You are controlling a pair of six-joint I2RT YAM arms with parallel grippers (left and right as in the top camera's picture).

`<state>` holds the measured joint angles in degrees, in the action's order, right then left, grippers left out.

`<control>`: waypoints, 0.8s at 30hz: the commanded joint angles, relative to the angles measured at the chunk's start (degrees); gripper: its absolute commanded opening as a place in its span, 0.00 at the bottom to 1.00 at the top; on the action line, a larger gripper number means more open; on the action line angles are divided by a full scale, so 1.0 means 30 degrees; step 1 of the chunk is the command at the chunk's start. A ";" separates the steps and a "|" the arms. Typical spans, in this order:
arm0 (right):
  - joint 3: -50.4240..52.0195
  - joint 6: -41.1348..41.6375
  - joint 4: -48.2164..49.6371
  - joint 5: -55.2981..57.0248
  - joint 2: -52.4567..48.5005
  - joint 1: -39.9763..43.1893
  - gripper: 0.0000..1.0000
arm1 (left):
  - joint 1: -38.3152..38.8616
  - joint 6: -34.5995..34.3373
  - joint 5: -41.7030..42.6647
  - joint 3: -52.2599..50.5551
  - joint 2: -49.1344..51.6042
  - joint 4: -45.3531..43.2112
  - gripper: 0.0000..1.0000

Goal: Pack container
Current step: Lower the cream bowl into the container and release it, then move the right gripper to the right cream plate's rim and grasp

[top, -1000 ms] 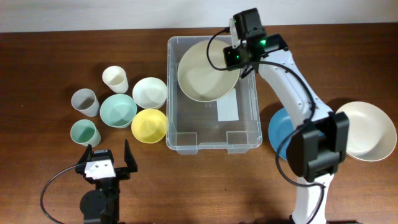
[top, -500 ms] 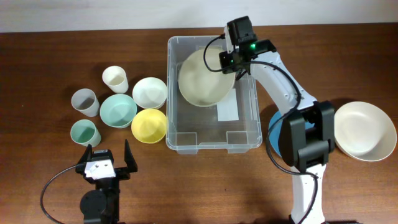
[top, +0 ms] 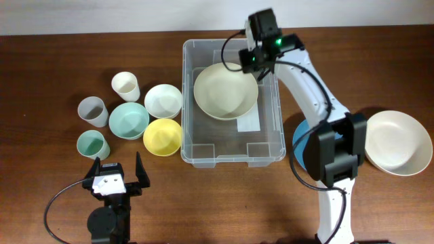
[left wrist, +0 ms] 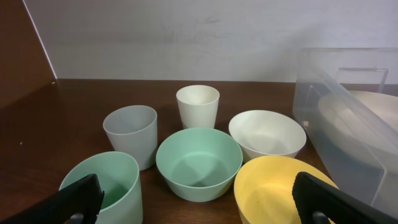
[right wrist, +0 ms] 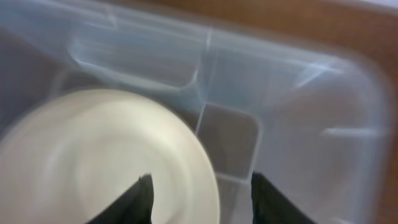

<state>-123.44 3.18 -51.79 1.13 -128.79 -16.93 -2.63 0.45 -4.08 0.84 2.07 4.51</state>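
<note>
The container (top: 232,161), a large clear bin with a white label on its base, stands mid-table. A large cream bowl (top: 225,91) lies flat inside it, toward the back. My right gripper (top: 254,57) hangs over the bin's back right part, just above the bowl's rim, open and empty. In the right wrist view its jaws (right wrist: 202,193) are spread over the bowl's edge (right wrist: 99,162) and the container's wall (right wrist: 298,124). My left gripper (top: 115,177) is open and empty at the front left, and its jaws (left wrist: 196,199) face the cups and bowls.
Left of the bin are a white cup (top: 126,86), grey cup (top: 93,111), mint cup (top: 92,144), mint bowl (top: 129,120), white bowl (top: 163,100) and yellow bowl (top: 163,136). On the right are a blue bowl (top: 302,146) and a cream bowl (top: 400,142).
The cream bowl was tilted at the right gripper; now it lies flat in the bin. The right gripper has drawn back toward the bin's far rim. The left arm has not moved.
</note>
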 commanded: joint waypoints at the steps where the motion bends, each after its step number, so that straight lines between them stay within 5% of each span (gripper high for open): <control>1: -0.3934 0.1195 -0.3045 0.3315 0.2266 0.0576 0.49 | 0.0080 0.0291 0.0058 -0.0109 -0.0138 -0.0044 1.00; 9: -0.8400 0.4102 -1.0112 0.4065 0.2761 0.6375 0.59 | 0.0080 0.0291 0.0058 -0.0102 -0.0138 -0.0044 1.00; 15: -0.7941 0.5727 -1.2910 0.2441 0.2681 1.2488 0.65 | 0.0080 0.0291 0.0058 -0.0109 -0.0138 -0.0044 1.00; 24: -0.5304 0.5530 -1.3996 0.1421 0.2681 1.7835 0.84 | 0.0080 0.0291 0.0058 -0.0102 -0.0138 -0.0044 1.00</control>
<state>-142.47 19.38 -92.97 6.50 -120.70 33.08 -2.63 0.45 -4.08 0.84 2.07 4.51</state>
